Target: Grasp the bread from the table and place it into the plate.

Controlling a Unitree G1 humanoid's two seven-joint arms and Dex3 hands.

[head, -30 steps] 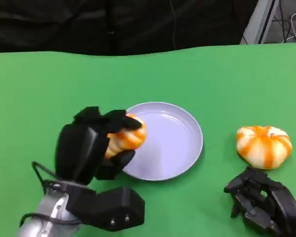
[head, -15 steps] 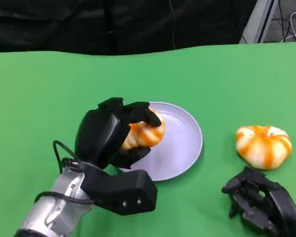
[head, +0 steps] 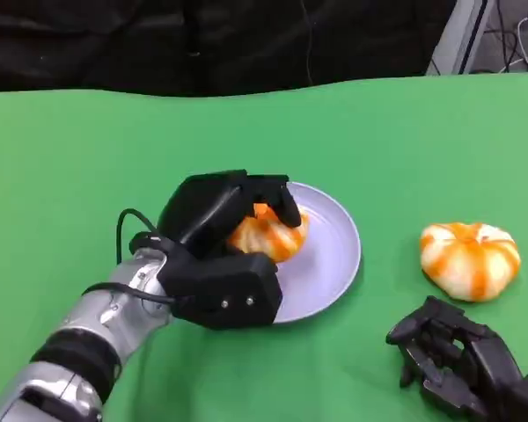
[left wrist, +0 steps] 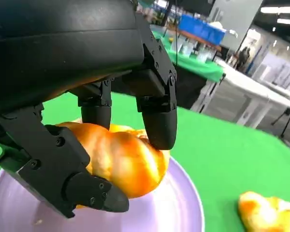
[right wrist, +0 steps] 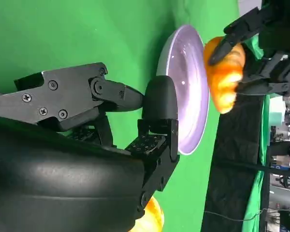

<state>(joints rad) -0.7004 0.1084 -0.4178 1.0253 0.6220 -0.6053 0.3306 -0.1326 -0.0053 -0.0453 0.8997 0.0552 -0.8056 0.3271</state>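
Observation:
My left hand (head: 220, 215) grips an orange-and-cream bread roll (head: 268, 236) and holds it over the left part of the lavender plate (head: 334, 255). In the left wrist view the roll (left wrist: 121, 159) sits between the black fingers (left wrist: 157, 113) just above the plate's inside (left wrist: 179, 212). The right wrist view catches the same roll (right wrist: 224, 72) held beside the plate (right wrist: 186, 92). My right hand (head: 458, 356) stays low at the near right on the green cloth, holding nothing, its fingers loosely curled.
A second round orange-striped bread (head: 471, 259) lies on the green table to the right of the plate, just beyond my right hand. The table's far edge meets a black curtain (head: 202, 44).
My left hand has carried the roll rightward from the plate's left rim to above the plate's inside. My right hand has barely shifted.

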